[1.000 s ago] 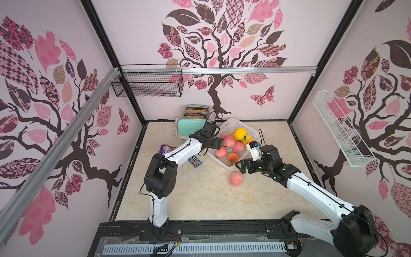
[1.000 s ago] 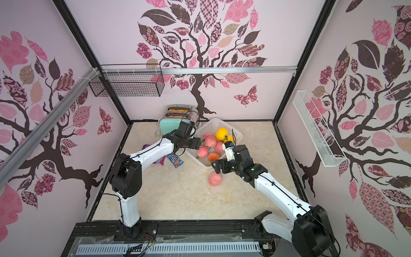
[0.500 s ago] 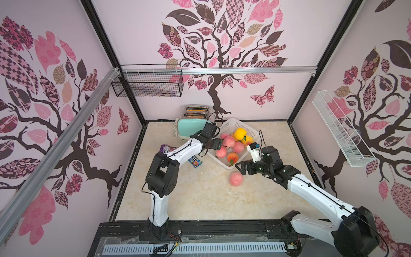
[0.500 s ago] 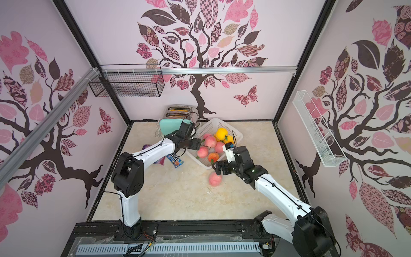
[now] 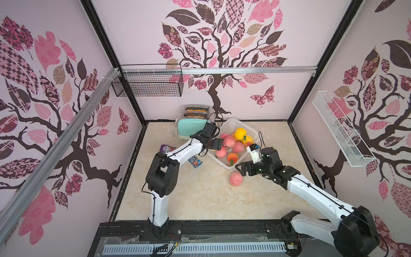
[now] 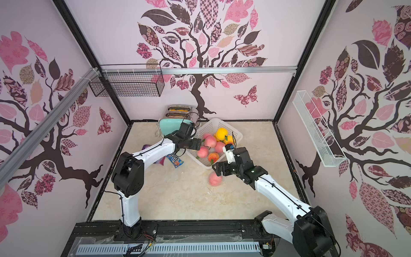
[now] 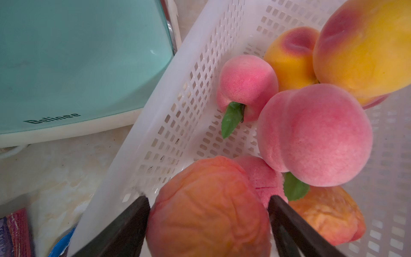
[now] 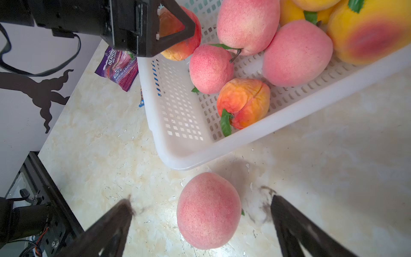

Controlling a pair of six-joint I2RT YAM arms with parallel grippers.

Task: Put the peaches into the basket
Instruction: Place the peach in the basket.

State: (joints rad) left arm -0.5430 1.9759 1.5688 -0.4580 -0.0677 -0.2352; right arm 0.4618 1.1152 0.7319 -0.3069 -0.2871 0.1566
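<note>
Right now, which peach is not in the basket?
The pink peach on the table, just off the basket's near corner, by the open right pincer. All others sit in or above the basket.

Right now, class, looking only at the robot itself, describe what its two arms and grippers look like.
The left arm and right arm have white links between black joint housings, with black cables running along them. The left gripper and right gripper are black; the left one's fingers are open triangular frames. A white block with a blue fitting sits by the right gripper.
</note>
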